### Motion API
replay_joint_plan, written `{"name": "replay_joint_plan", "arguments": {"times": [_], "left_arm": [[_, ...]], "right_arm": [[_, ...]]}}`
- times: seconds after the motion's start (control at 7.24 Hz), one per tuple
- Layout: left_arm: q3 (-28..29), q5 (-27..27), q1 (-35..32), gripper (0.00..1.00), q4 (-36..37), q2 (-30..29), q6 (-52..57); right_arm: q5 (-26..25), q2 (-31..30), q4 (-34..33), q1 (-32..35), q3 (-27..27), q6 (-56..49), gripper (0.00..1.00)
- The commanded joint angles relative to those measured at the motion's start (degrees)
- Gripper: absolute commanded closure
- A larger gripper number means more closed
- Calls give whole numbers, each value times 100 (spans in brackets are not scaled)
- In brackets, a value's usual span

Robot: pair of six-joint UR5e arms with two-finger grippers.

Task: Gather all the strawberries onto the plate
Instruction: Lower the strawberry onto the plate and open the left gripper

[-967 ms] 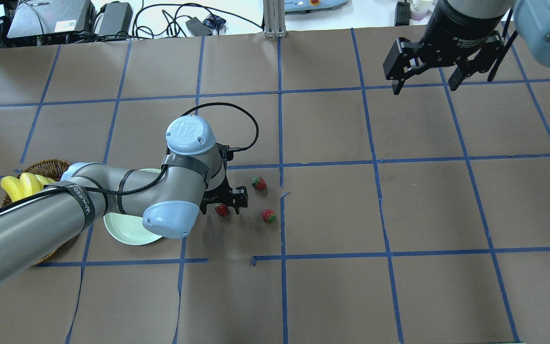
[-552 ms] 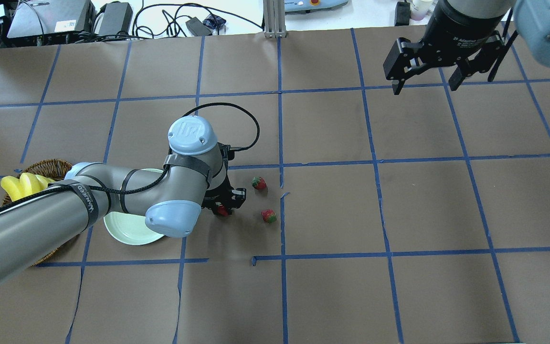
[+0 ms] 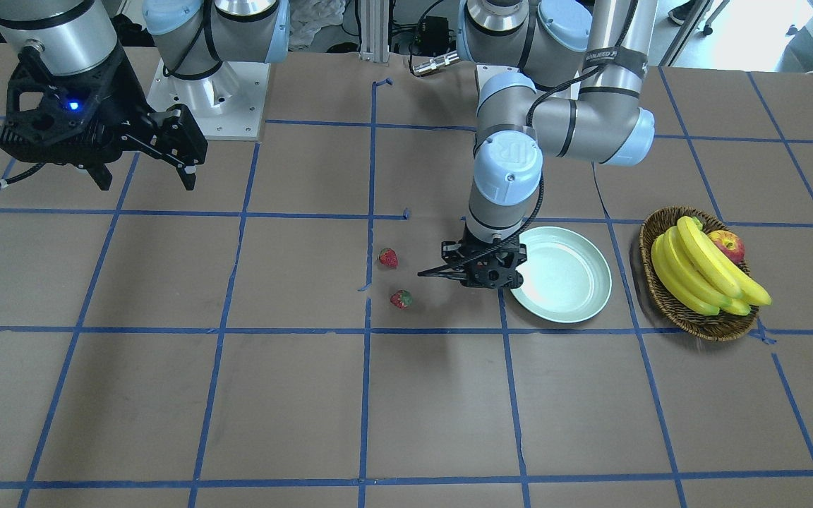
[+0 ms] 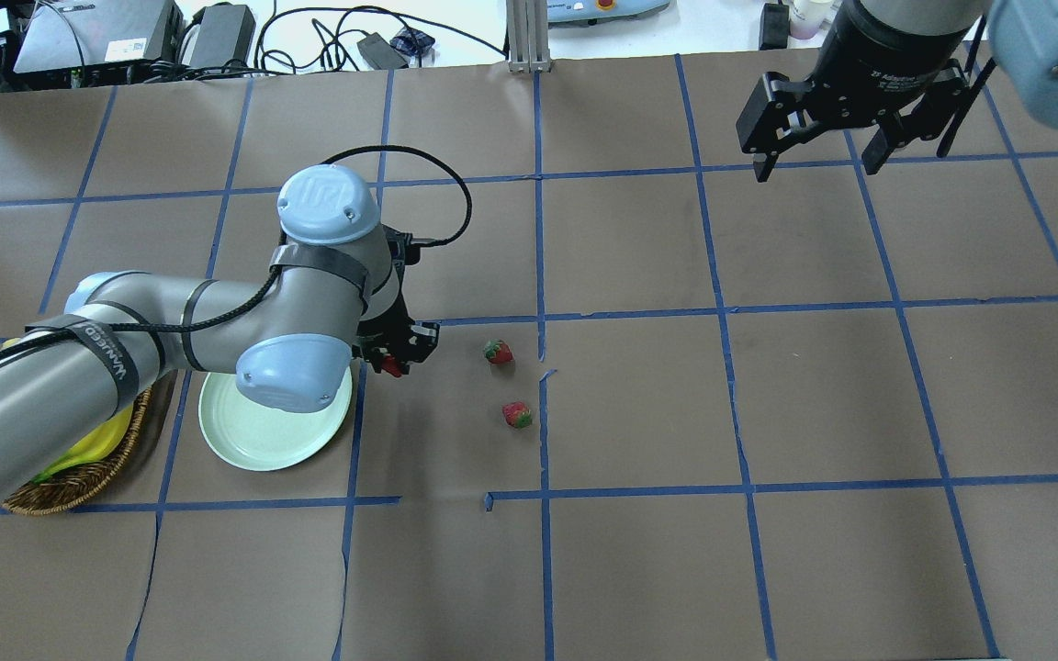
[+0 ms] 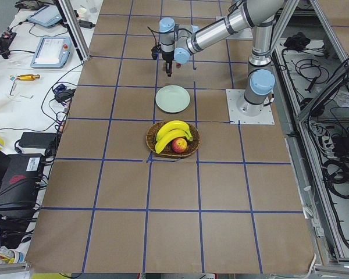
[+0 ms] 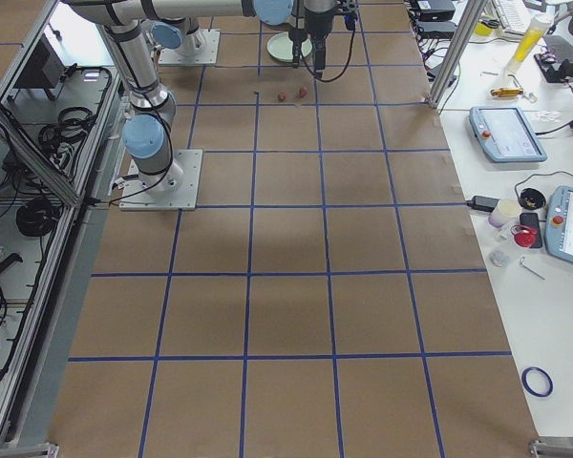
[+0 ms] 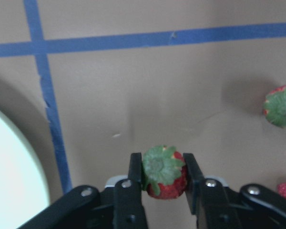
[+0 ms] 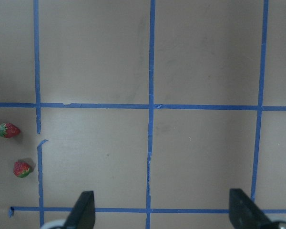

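My left gripper point(image 4: 393, 360) is shut on a strawberry point(image 7: 164, 171), red with a green cap, and holds it above the table just right of the plate's rim. The pale mint-green plate point(image 4: 263, 441) lies under my left arm's wrist; it also shows in the front view point(image 3: 569, 282) and at the left edge of the left wrist view point(image 7: 9, 176). Two more strawberries lie on the brown table to the right of the gripper, one farther back point(image 4: 497, 352) and one nearer point(image 4: 517, 415). My right gripper point(image 4: 816, 165) is open and empty, high over the far right.
A brown wicker basket point(image 3: 699, 324) with bananas point(image 3: 696, 271) and a red-yellow apple point(image 3: 727, 245) stands beside the plate, on the side away from the strawberries. Blue tape lines grid the brown table. Cables and devices lie beyond the far edge.
My left gripper has shut on the nearest strawberry, lifted it and moved left and back toward the plate. The other two strawberries and my right arm have not moved.
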Motion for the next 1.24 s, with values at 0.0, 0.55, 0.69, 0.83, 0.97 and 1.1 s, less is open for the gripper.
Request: {"name": "replay_joint_plan", "arguments": {"times": [0.0,0.55,0.69,0.83,0.97,1.1], "left_arm": [[-209,226,981,74,-524,293,1009],[-222,-271,647,0,-402,355,198],[180,-519,182,0,-393,225,-820],[480,-800,-257,0,-271,-20,-1448],[605,-777,-610,0,113,-344,-2272],[632,-776,-883,1,839,-678,-2724]], "right_arm": [[-29,0,0,0,0,1,0],[23,0,-9,0,0,1,0],[32,0,0,0,0,1,0],[32,0,0,0,0,1,0],[32,0,0,0,0,1,0],[32,0,-9,0,-9,10,0]]}}
